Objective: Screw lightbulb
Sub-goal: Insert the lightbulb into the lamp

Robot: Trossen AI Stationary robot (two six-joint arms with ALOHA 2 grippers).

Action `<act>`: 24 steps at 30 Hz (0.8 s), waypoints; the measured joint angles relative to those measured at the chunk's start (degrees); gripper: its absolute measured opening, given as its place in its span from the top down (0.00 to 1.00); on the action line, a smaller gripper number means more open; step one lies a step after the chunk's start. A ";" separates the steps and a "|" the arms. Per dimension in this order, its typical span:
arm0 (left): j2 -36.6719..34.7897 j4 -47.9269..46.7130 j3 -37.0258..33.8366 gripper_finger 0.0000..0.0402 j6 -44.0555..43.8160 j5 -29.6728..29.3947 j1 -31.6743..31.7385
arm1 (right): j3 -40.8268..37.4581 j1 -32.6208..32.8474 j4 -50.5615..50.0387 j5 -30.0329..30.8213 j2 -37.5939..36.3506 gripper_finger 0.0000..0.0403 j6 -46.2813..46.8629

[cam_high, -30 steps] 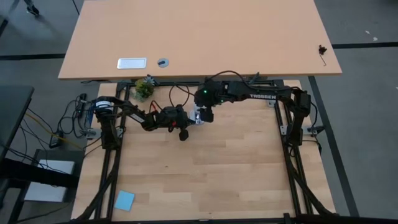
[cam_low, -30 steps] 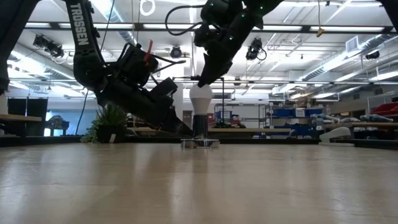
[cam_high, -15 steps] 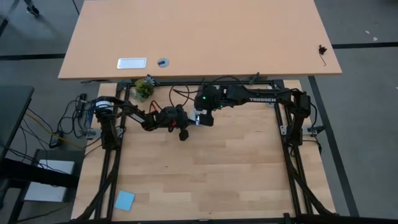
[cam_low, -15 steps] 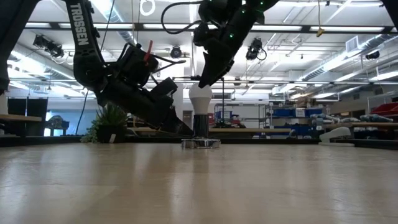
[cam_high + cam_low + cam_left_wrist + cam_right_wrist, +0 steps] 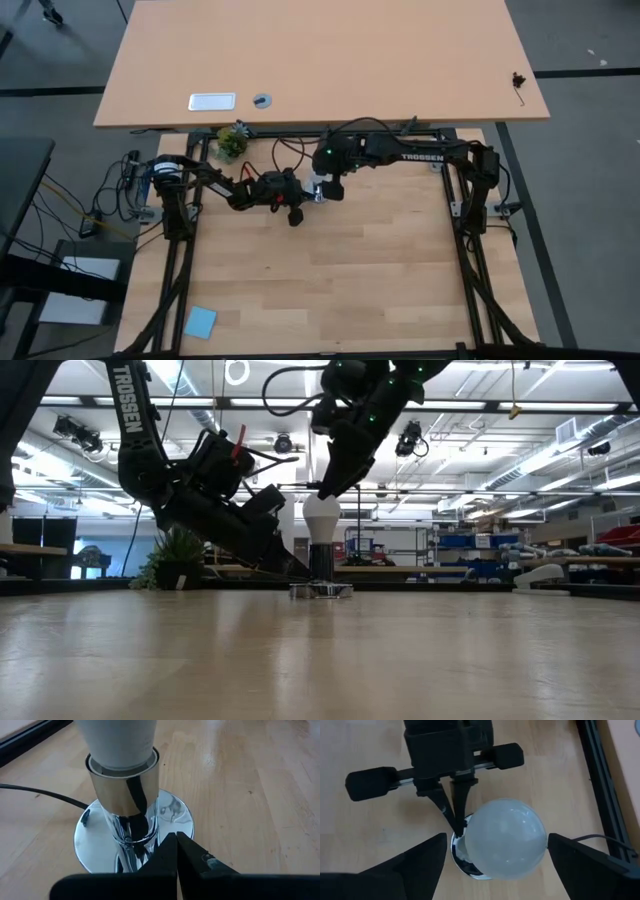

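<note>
1. The lightbulb (image 5: 321, 518) stands upright in a chrome socket (image 5: 126, 785), its white globe uppermost, near the far edge of the wooden surface (image 5: 330, 270) and roughly midway between the two arms.
2. The socket rises on a short stem from a round mirrored base disc (image 5: 177, 817) that rests flat on the surface; a black cord (image 5: 42, 796) runs away from the disc.
3. The right claw (image 5: 492, 857) hangs directly above the bulb, its two fingers spread wide, one on each side of the globe. In the right wrist view a clear gap shows between the left finger and the globe (image 5: 502, 837), so they do not grip it.
4. In the low view the right arm comes down from above and its tip sits just over the top of the bulb.
5. The left claw (image 5: 176, 845) lies low and tilted, beside the socket's stem, its fingers pressed together into a narrow point. That point sits at the foot of the stem, over the base disc; whether it actually touches the metal cannot be told.
6. A small potted plant (image 5: 231, 143) stands at the surface's far edge, behind the left arm.
</note>
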 joint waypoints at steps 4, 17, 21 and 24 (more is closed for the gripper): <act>0.00 -0.02 0.00 1.00 0.00 0.00 0.00 | 0.00 0.01 0.00 -0.02 0.00 0.12 -0.01; 0.00 -0.02 0.00 1.00 -0.04 0.00 0.00 | 0.02 -0.10 -0.89 0.84 0.00 0.22 17.00; 0.00 0.08 0.00 1.00 -0.04 0.00 -0.02 | 0.02 -0.27 -3.70 1.56 0.00 0.26 30.90; 0.00 0.07 0.00 1.00 -0.04 0.00 0.00 | 0.02 -0.37 -5.20 0.61 -0.01 0.26 33.05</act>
